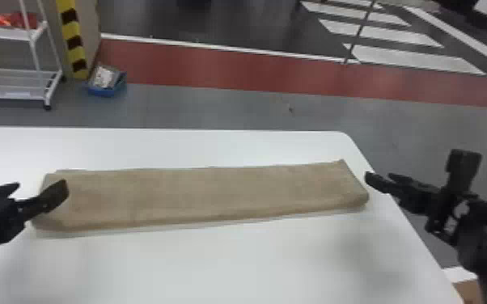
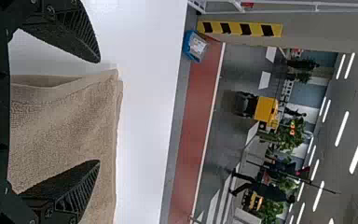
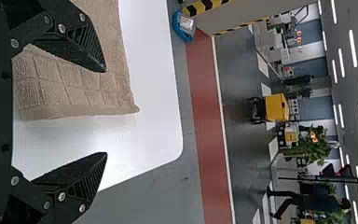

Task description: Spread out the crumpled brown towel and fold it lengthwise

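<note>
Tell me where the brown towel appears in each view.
Head view: the towel lies folded across the white table.
Left wrist view: its left end, past the left gripper.
Right wrist view: its right end, partly behind one finger of the right gripper.
Shared landmark: the blue bin on the floor.

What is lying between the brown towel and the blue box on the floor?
Between the towel and the blue box, the head view shows a strip of bare white tabletop, then grey floor.
</note>
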